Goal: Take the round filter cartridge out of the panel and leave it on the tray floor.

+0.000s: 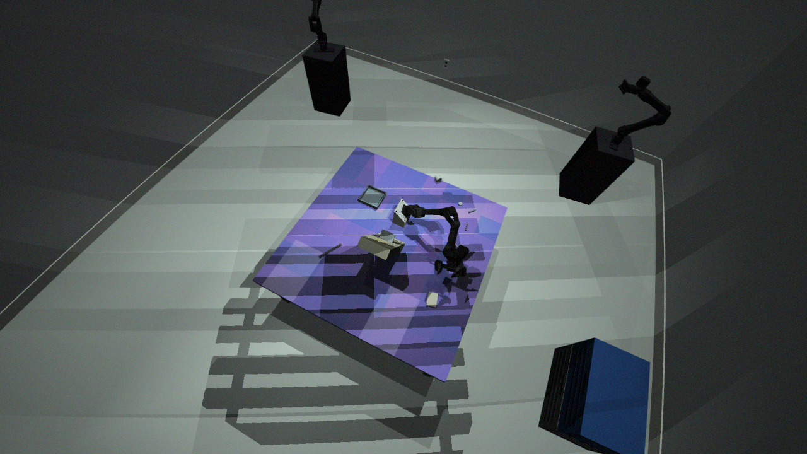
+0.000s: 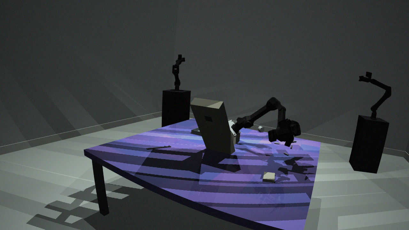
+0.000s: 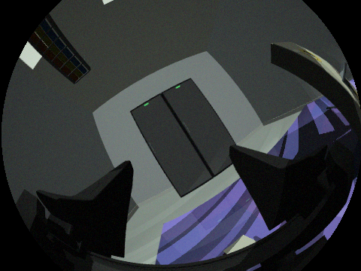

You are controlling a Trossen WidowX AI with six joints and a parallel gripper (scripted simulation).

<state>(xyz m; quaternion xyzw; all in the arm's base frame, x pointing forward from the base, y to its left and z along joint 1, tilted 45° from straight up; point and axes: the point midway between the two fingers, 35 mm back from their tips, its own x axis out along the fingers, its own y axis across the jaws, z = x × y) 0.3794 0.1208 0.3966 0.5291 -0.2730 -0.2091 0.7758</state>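
The beige service panel [image 1: 376,244] [image 2: 212,128] [image 3: 295,57] stands tilted on the table. The exterior view shows its back, and the wrist view shows its edge and, at a steep slant, its front face at upper right. Its slots and any cartridge in it cannot be made out in these views. The tray [image 1: 367,204] [image 2: 196,132] is a shallow dark-rimmed frame behind the panel; no object shows on its floor in the top view. My gripper [image 1: 449,272] [image 2: 280,139] [image 3: 180,159] is open with nothing between its fingers, above the table to the side of the panel, pointing away from it.
A beige block [image 1: 432,299] [image 2: 268,176] [image 3: 242,245] lies near the gripper. A dark rod [image 1: 330,250] [image 2: 158,147] lies beside the panel. A white cylinder [image 1: 437,178] [image 2: 260,128] stands near the back edge; I cannot tell what it is. Several small pieces lie near the arm.
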